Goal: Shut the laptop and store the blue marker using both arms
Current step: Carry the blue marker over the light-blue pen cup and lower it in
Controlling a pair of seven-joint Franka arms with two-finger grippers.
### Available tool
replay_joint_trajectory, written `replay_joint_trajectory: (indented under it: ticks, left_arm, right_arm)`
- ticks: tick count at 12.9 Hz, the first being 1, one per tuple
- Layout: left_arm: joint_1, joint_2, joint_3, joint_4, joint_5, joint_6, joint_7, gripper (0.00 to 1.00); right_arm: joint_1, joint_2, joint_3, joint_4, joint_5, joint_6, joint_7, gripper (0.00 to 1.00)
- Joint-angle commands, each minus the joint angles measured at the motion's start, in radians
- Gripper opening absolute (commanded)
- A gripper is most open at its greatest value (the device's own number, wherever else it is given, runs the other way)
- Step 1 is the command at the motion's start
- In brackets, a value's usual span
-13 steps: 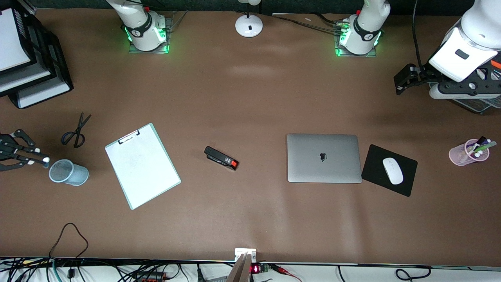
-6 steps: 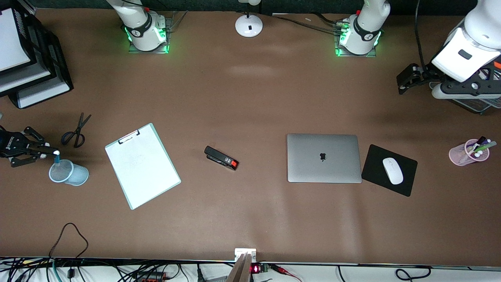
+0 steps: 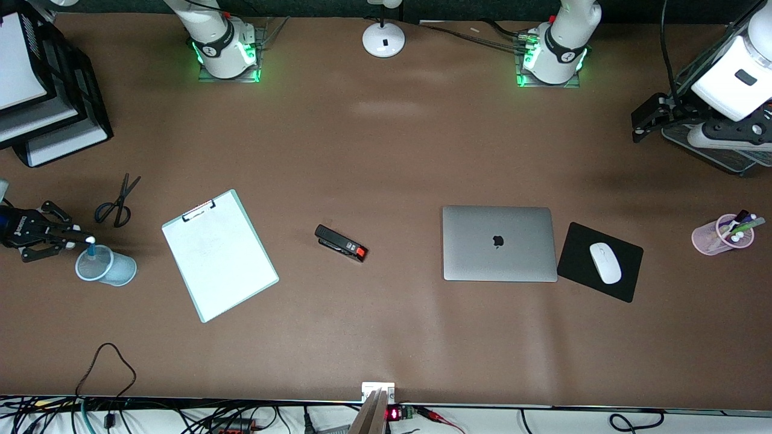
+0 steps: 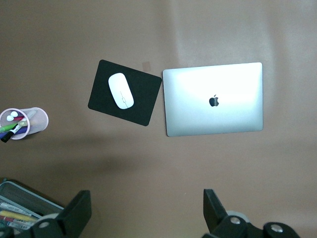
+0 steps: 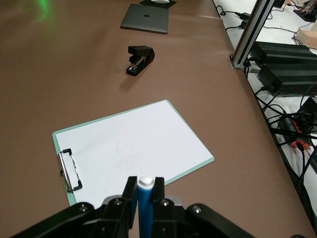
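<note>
So the laptop [image 3: 499, 243] half looks done: lid flat down, matte silver aluminium slab with the dark logo up, sitting toward the left arm's end of the table just beside the black mouse pad [image 3: 599, 261] and its glossy white mouse [image 3: 605, 263].

What's left is the blue marker [image 5: 145, 210]. The right gripper [image 3: 77, 240] has its fingers pinched on the slim blue barrel, white tip up, right over the rim of the pale blue mesh cup [image 3: 105, 266] near the table edge at the right arm's end. Looks like it just needs lowering in and letting go.

The left gripper [image 3: 640, 120] hangs spread and empty near the corner at its own end, waiting.

Other stuff: a white-sheeted mint clipboard [image 3: 219, 255] and a chunky black stapler [image 3: 341, 243] mid-table.
</note>
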Motion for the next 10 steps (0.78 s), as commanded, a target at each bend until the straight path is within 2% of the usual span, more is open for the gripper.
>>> replay_joint_trajectory:
  ticks: [1,4,8,10]
  left_arm:
    - [0.013,-0.056,-0.002,-0.053,-0.026,0.004,0.028,1.00]
    - [0.056,-0.059,0.000,-0.055,-0.069,0.007,0.028,1.00]
    - [0.035,-0.090,0.012,-0.115,-0.070,0.041,0.038,1.00]
    - [-0.034,-0.111,0.076,-0.141,-0.070,0.047,0.035,1.00]
  right_arm:
    - [-0.023,0.045,0.012,0.042,0.061,-0.004,-0.020,0.02]
    - [-0.031,0.052,0.012,0.045,0.062,0.010,-0.023,0.02]
    - [-0.047,0.078,0.012,0.051,0.073,0.019,-0.020,0.02]
    - [-0.064,0.095,0.010,0.050,0.073,0.019,-0.023,0.02]
